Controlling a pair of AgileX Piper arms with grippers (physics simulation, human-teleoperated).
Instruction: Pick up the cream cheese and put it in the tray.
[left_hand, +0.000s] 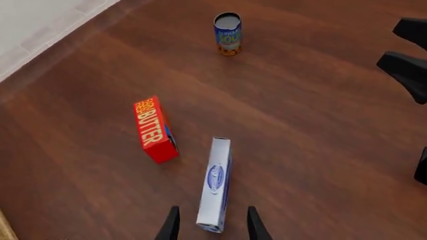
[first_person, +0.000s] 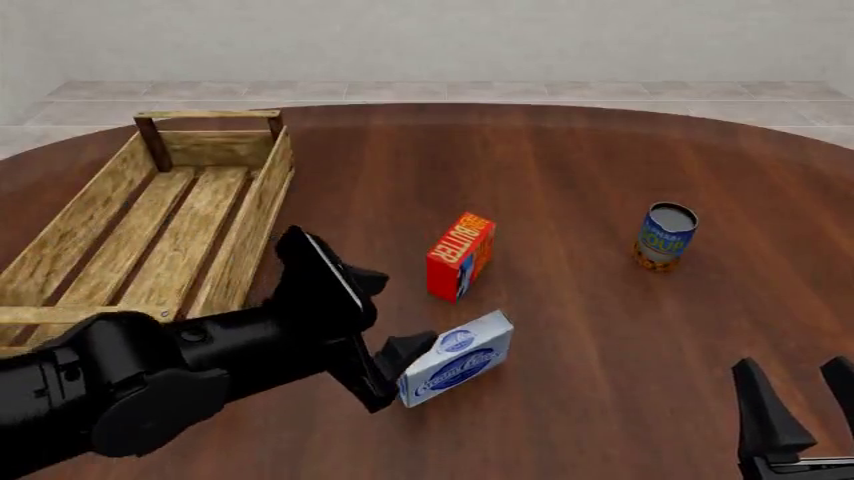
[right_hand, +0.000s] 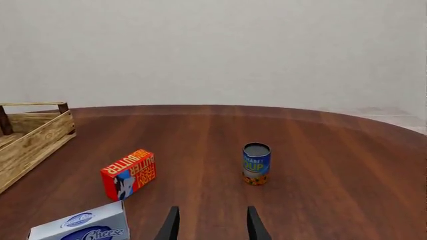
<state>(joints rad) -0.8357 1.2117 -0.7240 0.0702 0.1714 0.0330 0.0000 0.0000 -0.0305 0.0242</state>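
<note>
Dark wooden counter (first_person: 574, 160) carries everything. Your left pincer (left_hand: 212, 225) stands open astride the cream cheese (first_person: 455, 359), lower centre of the front view. Square it up, close gently, then lift toward the tray (first_person: 147, 225) at upper left.

The large open crate of light wooden slats (first_person: 174, 225) rests on the round dark wooden table (first_person: 587, 160) at its far left. To the crate's right stands the red-orange butter box (first_person: 461, 256), on edge; nearer than that box lies the pale silvery-white cream cheese box (first_person: 458, 357), and farther right of the crate stands the blue soup can (first_person: 665, 236).
</note>
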